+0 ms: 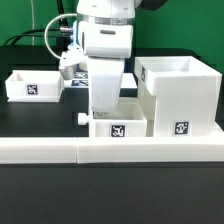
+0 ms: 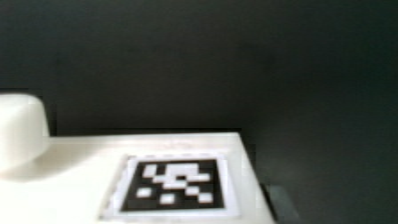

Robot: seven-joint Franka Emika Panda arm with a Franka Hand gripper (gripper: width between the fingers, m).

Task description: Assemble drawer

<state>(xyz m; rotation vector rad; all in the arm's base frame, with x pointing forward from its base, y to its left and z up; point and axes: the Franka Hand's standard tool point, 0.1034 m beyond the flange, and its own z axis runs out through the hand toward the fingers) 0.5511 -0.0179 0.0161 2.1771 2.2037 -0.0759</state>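
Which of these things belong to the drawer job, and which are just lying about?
Job:
housing
back tray
front tray with its knob, directly below the gripper

Lying about:
L-shaped bar along the front
table

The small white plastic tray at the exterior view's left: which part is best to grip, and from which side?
Probably a thin side wall of the small white plastic tray, taken from straight above. It sits upright with its open top up, so a wall can be pinched between inside and outside.
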